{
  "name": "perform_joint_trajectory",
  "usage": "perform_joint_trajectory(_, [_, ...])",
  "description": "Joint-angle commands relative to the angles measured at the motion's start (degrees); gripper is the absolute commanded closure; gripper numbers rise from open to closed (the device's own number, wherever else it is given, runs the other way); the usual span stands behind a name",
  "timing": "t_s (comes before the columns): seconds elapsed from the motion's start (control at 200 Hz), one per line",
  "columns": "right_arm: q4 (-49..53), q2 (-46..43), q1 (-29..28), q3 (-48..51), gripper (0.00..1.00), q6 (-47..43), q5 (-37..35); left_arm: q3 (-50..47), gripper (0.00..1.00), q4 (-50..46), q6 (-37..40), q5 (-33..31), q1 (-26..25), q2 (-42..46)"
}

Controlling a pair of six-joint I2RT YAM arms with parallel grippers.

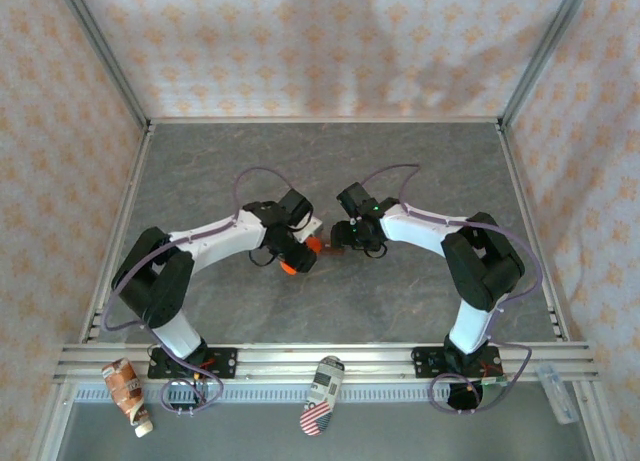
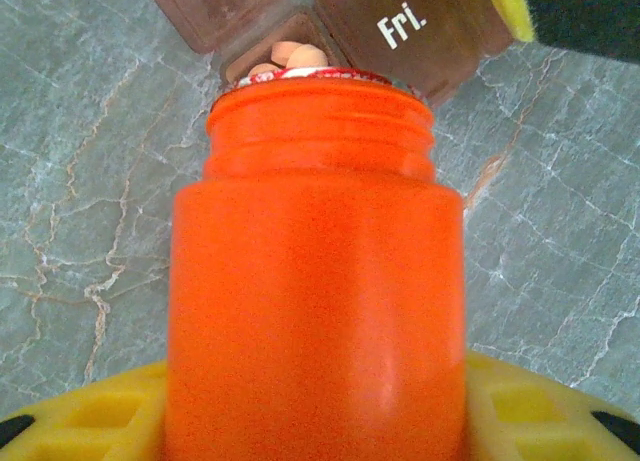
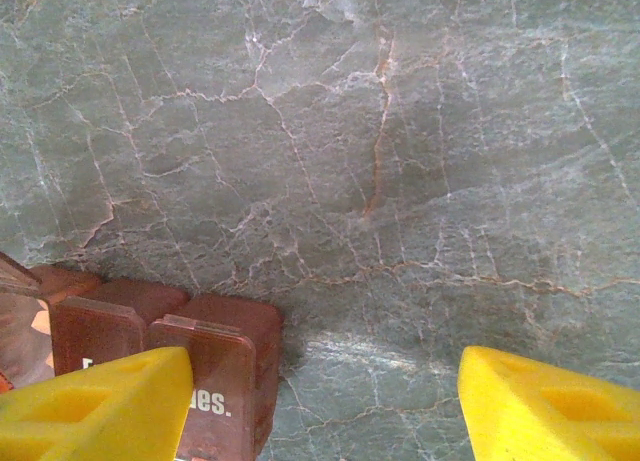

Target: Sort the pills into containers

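Left wrist view: the left gripper (image 2: pixel 315 431) is clamped round the body of the orange bottle (image 2: pixel 315 281), jaws roughly half apart. The bottle's long axis points straight at the pill box (image 2: pixel 420 51), which lies just past its mouth. The box's row runs crosswise to the bottle. An open compartment (image 2: pixel 262 53) with pills (image 2: pixel 298 53) in it sits right at the lip. The right gripper (image 3: pixel 325 411) stands open, holding nothing, one yellow finger (image 3: pixel 100 401) over the box near its end. The left arm looks placed to pour.
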State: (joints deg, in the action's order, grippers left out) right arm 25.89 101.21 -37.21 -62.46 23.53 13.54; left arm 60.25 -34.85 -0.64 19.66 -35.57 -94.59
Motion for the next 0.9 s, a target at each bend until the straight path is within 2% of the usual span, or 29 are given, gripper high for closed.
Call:
perform_joint_trajectory(0.0, [1.16,1.99,-0.36,1.20,0.29,0.66,-2.03,-1.59,1.00,3.03,-1.38,-0.28,0.33,2.61])
perform_joint_trajectory(0.315, [1.18,2.03,-0.32,0.93,0.29,0.85,-1.94,-6.54,1.00,10.45,-3.35,0.62,0.36,6.19])
perform_joint_trajectory(0.631, [1.88,1.37,-0.32,0.58,0.29,0.79,-2.02,-14.70,1.00,24.06,-5.06,1.13,0.33,10.69])
perform_joint_trajectory(0.741, [2.31,0.95,-0.32,0.02,0.29,0.81,-1.94,-18.99,1.00,31.90,-5.61,1.83,0.33,13.62])
perform_joint_trajectory(0.896, [3.49,0.14,-0.32,-1.45,0.28,0.72,-2.02,-27.42,1.00,47.61,-6.58,0.65,0.33,19.22])
